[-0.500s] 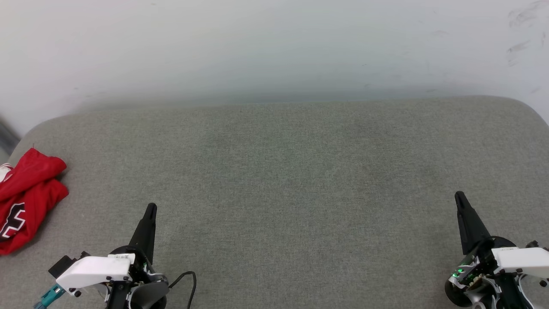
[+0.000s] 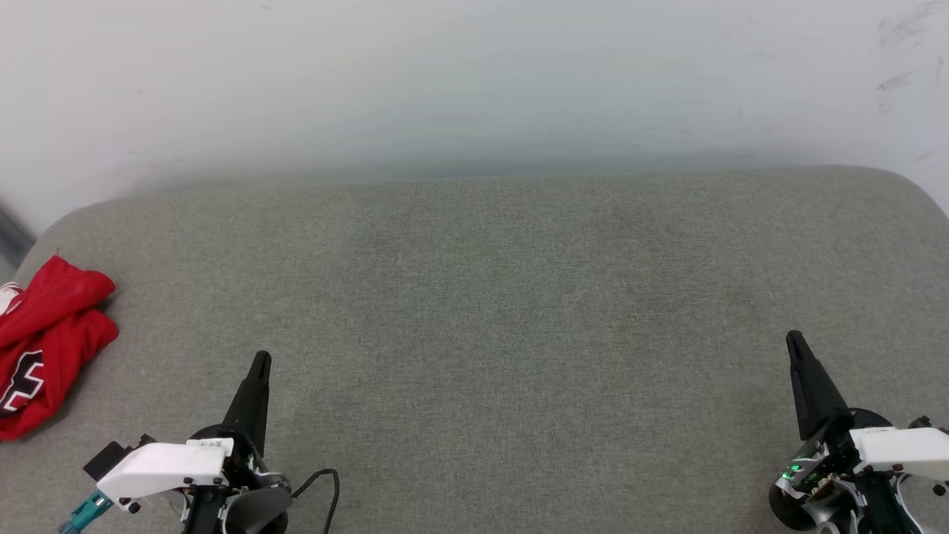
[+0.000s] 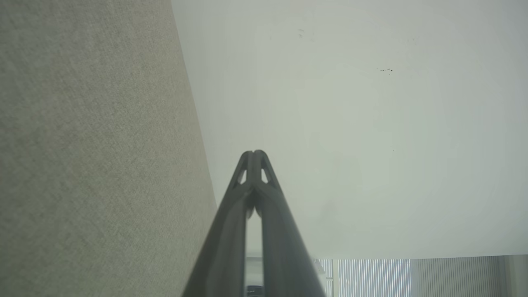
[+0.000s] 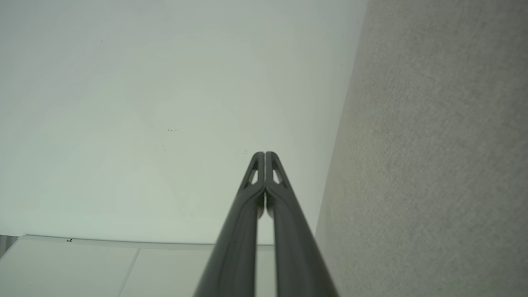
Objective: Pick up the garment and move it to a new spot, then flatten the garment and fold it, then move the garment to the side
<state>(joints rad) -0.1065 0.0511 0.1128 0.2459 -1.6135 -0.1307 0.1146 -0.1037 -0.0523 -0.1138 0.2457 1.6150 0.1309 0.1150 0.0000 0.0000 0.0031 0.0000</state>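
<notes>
Grippers well above grey cushion [image 2: 504, 311]: left gripper [image 2: 260, 361] and right gripper [image 2: 794, 341], fingers pressed tip to tip, nothing held. Farther out, well left of left gripper, crumpled red garment [image 2: 48, 334] at cushion's edge. Beyond, pale wall [image 2: 474, 89].

One garment is on view: a crumpled red jersey-style T-shirt [image 2: 46, 337] with a black-and-white number print and a sliver of white sleeve. It lies on one grey woven-fabric padded surface [image 2: 504, 297] with rounded corners. There are two grippers, the left gripper [image 2: 261, 360] and the right gripper [image 2: 794, 338], each with two long dark fingers [image 3: 229, 235], four in all. One looped black cable [image 2: 337, 486] and one teal plug [image 2: 87, 510] sit by the left arm. One pale wall [image 2: 474, 81] stands behind.
</notes>
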